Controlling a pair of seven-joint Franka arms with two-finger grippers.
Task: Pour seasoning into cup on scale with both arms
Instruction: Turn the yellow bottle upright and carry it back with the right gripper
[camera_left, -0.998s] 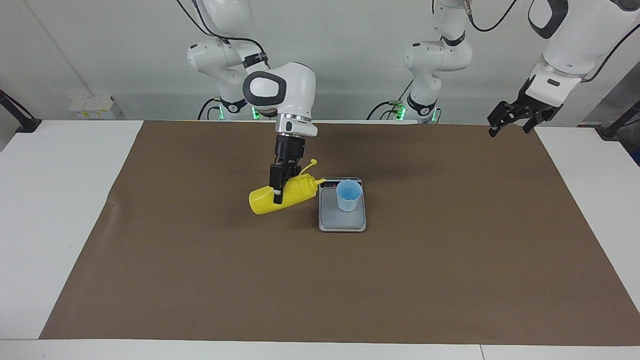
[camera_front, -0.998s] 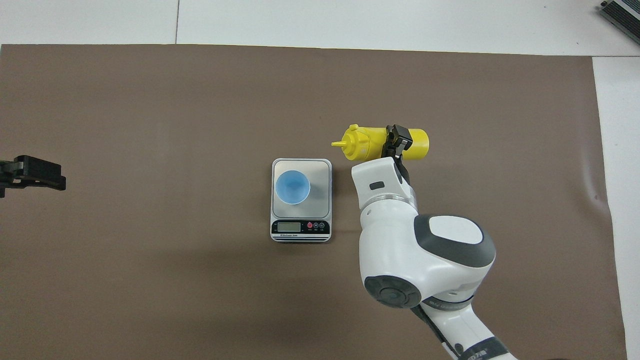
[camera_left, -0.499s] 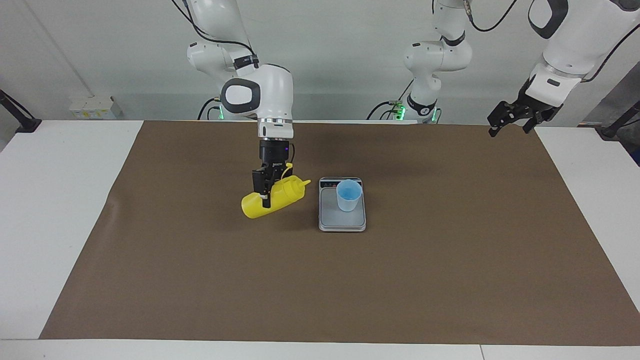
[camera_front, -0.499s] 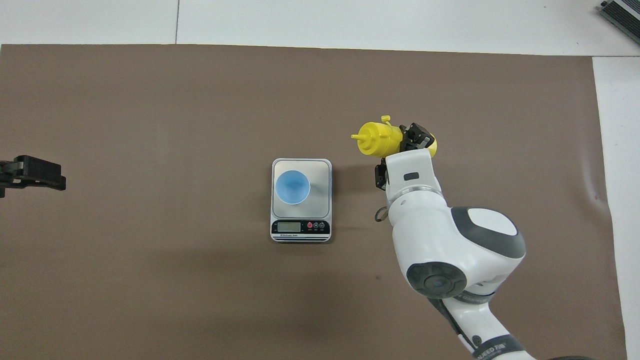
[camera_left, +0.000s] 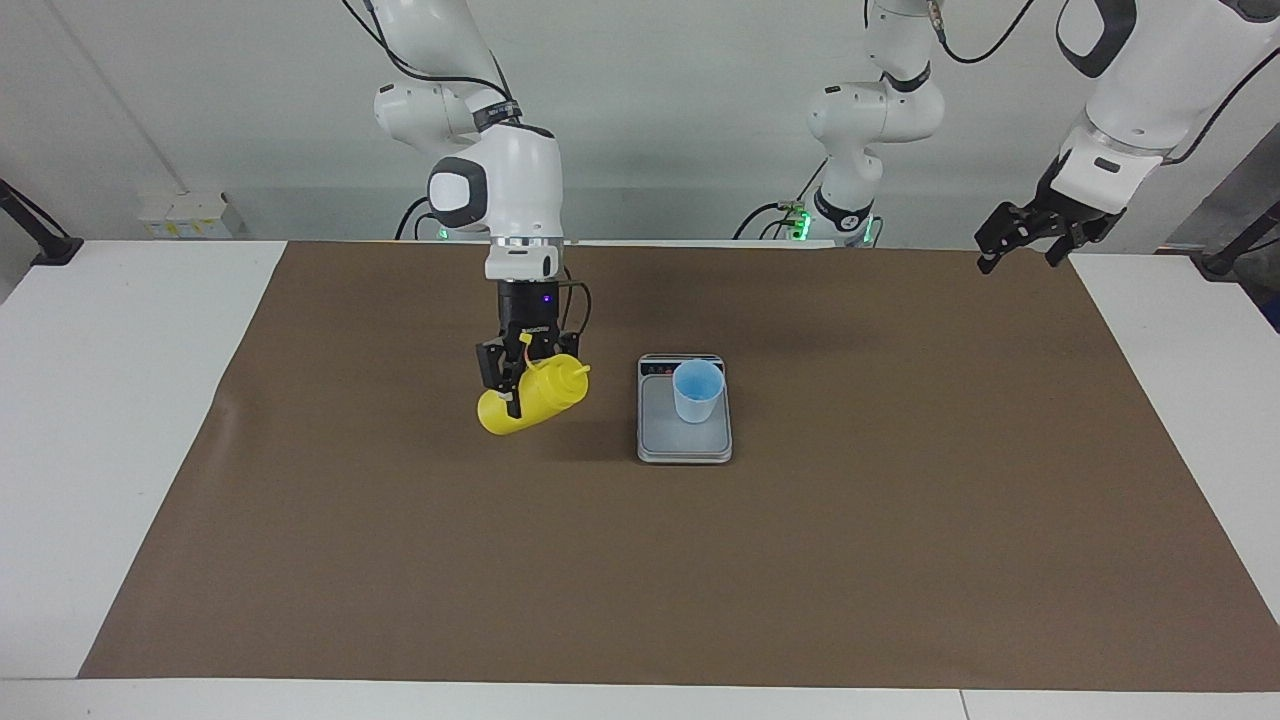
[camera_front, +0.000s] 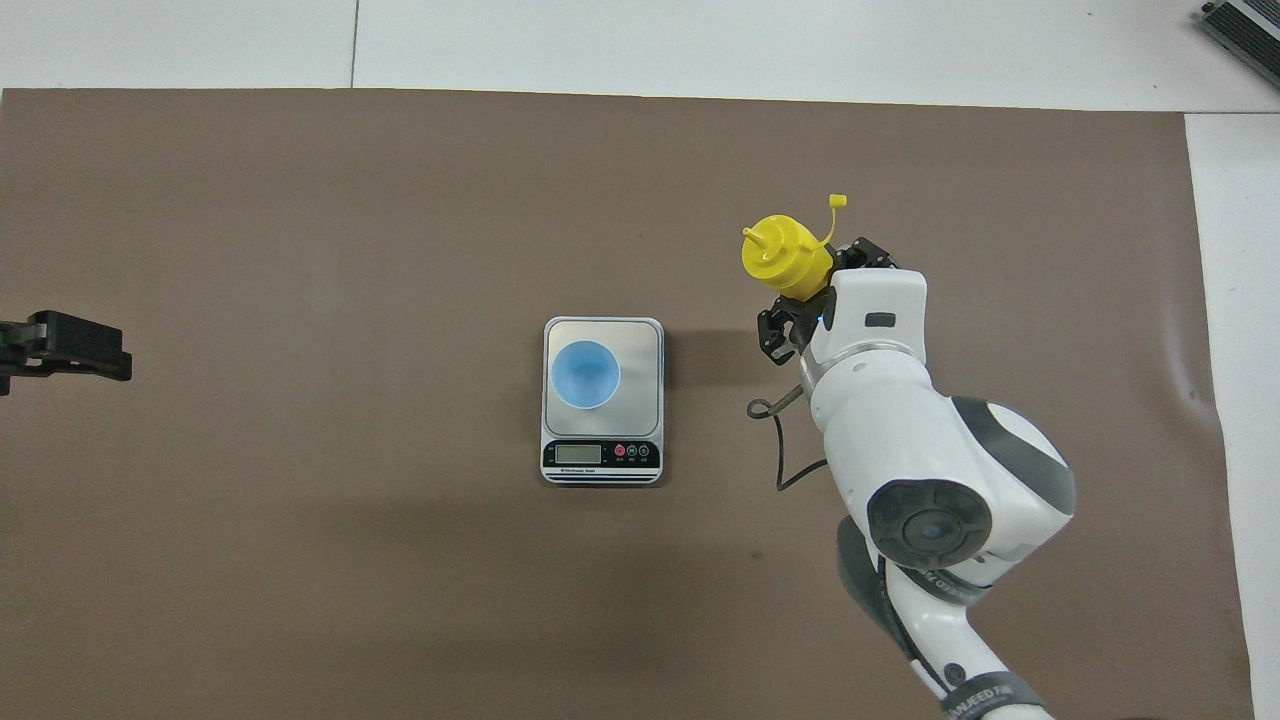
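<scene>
- My right pincer (camera_left: 515, 388) is squeezed tight around the middle of the yellow seasoning bottle (camera_left: 530, 398).
- The bottle leans in my grip, with its pointy top up and aimed toward the scale (camera_left: 684, 440). Its bottom hangs well clear of the brown mat (camera_left: 400, 560).
- The little cap on its strap is off the tip and sticks out to the side.
- The bottle is beside the scale, toward my right arm's end of the table, with a gap between them.
- The blue cup (camera_left: 697, 391) stands straight up on the scale's plate, near the middle.
- My left pincer (camera_left: 1020, 238) waits in the air over the mat's edge, well away from the scale, with its fingers spread apart.
- I think I am in the bottle-carrying step. Nothing is pouring.
- Next I should carry the bottle away from the scale, stand it upright on the mat and let go.
</scene>
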